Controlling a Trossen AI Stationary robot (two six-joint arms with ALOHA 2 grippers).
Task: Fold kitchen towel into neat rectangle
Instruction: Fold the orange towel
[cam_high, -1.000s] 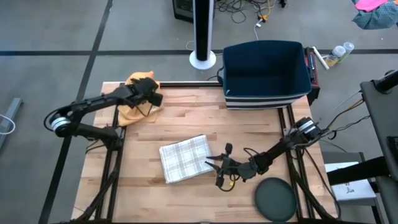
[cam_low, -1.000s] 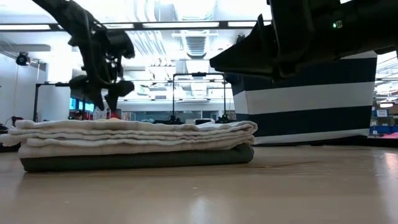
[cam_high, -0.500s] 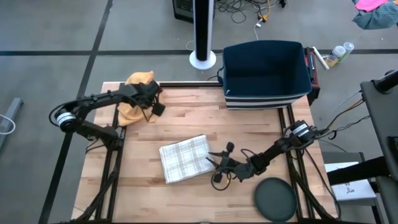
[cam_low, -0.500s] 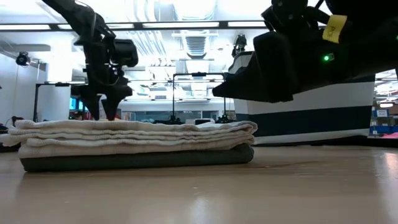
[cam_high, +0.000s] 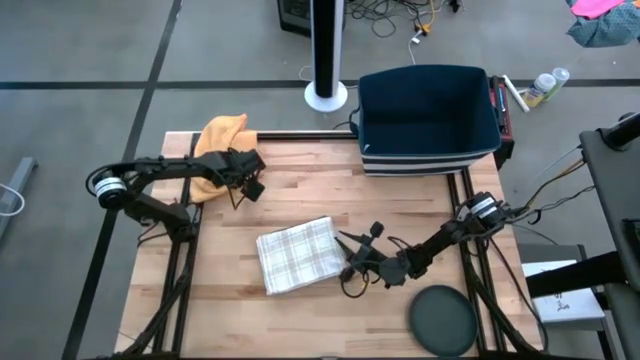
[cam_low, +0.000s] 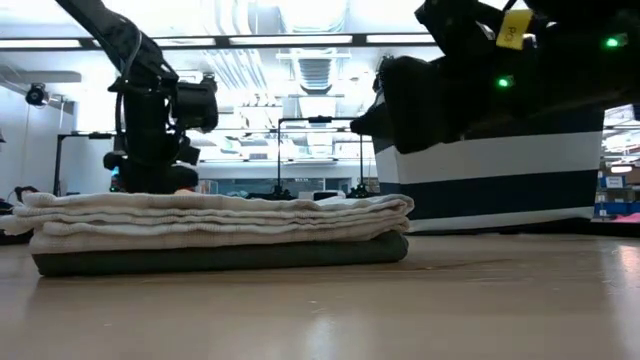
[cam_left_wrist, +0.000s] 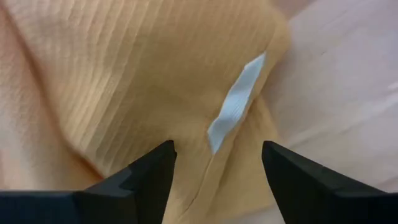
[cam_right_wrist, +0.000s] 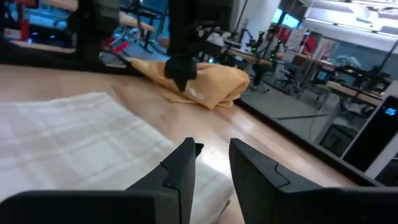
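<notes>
Where the wooden table (cam_high: 300, 190) lies nearest the low camera, the folded plaid kitchen towel (cam_high: 299, 255) rests flat; just beside its edge the right gripper (cam_high: 352, 258) hovers, fingers narrowly parted, holding nothing. Farther back, the left gripper (cam_high: 241, 185) stands partly open and empty over a crumpled yellow cloth (cam_left_wrist: 124, 74) with a white tag (cam_left_wrist: 236, 102).

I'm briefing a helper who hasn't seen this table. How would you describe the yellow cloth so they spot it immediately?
Start at the wooden table and go to its far left corner, away from the dark blue bin. The crumpled mustard-yellow cloth lies there under the left hand; unlike the folded plaid towel, it is plain, unfolded, with a white tag.
</notes>
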